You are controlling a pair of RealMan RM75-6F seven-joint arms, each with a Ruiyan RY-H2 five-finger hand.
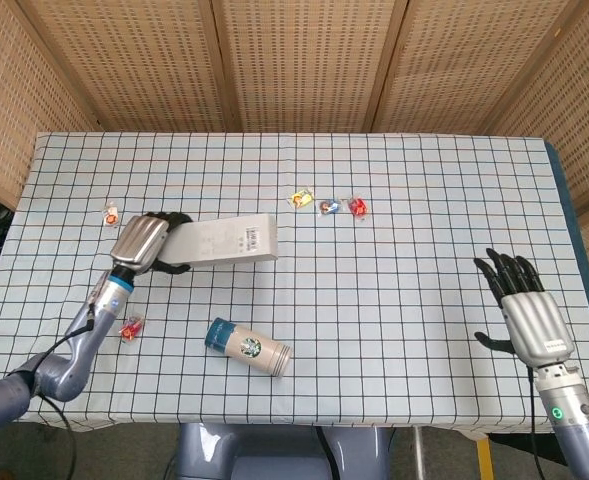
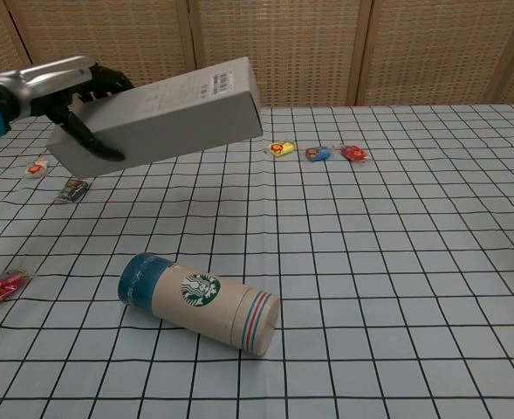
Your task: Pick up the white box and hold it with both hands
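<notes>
The white box (image 1: 226, 241) is lifted clear of the checked tablecloth (image 1: 404, 200), gripped at one end by the left hand (image 1: 146, 243), whose fingers wrap around that end. In the chest view the box (image 2: 165, 115) tilts, its free end with a barcode label raised toward 2 o'clock, and the left hand (image 2: 60, 92) clasps its lower end. The right hand (image 1: 522, 310) is well apart near the table's edge at 4 o'clock, fingers spread and holding nothing.

Below the box, toward 6 o'clock, a Starbucks tumbler (image 1: 247, 346) lies on its side, its blue lid end pointing toward 9 o'clock. A red candy (image 1: 130, 328) lies at 8 o'clock from the box, near the left forearm. Another small wrapped candy (image 1: 111, 213) sits just past the left hand at 10 o'clock. Three more wrapped candies (image 1: 327, 204) lie in a row at 2 o'clock from the box. A woven screen (image 1: 294, 60) stands behind the table.
</notes>
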